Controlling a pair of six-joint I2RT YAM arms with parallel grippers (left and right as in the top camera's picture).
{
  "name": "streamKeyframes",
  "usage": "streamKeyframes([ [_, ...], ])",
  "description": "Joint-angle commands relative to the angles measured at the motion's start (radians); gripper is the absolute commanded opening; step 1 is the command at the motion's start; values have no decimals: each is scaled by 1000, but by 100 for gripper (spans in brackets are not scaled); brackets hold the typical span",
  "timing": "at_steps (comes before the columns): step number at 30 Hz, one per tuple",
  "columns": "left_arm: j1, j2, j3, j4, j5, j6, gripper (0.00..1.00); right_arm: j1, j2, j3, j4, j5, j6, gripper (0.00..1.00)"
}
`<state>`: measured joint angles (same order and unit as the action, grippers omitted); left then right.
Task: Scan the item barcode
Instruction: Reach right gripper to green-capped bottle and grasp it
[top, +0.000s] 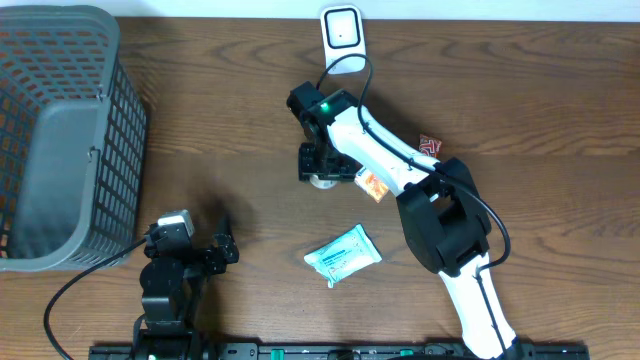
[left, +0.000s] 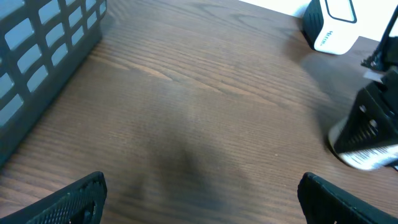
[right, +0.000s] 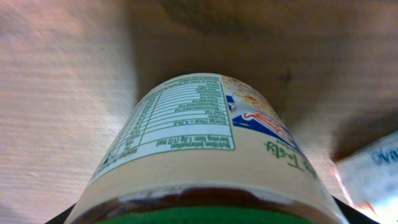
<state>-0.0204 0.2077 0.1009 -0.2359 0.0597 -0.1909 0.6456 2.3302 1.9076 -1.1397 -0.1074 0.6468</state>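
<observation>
A jar (right: 205, 143) with a cream label, nutrition print and a green lid fills the right wrist view. It lies on the table between the jaws of my right gripper (right: 205, 214), whose dark fingers show only at the bottom corners, against the jar's sides. From overhead, the right gripper (top: 322, 160) covers the jar (top: 322, 181) in the middle of the table. The white scanner (top: 342, 28) stands at the far edge, just behind it. My left gripper (top: 190, 255) rests open near the front left, nothing between its fingers (left: 74, 199); its camera shows the jar (left: 367, 154) and the scanner (left: 333, 25).
A grey mesh basket (top: 60, 130) fills the far left. A teal-and-white packet (top: 343, 254) lies in front of the jar, a small orange packet (top: 373, 184) beside it, and a red packet (top: 430, 145) to the right of the right arm.
</observation>
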Motion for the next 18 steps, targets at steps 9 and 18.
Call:
streamKeyframes([
  [9,4,1,-26,-6,-20,-9,98,0,4,296,-388,-34,-68,50],
  [18,4,1,-26,-6,-20,-9,98,-3,4,344,-559,-211,-137,51],
])
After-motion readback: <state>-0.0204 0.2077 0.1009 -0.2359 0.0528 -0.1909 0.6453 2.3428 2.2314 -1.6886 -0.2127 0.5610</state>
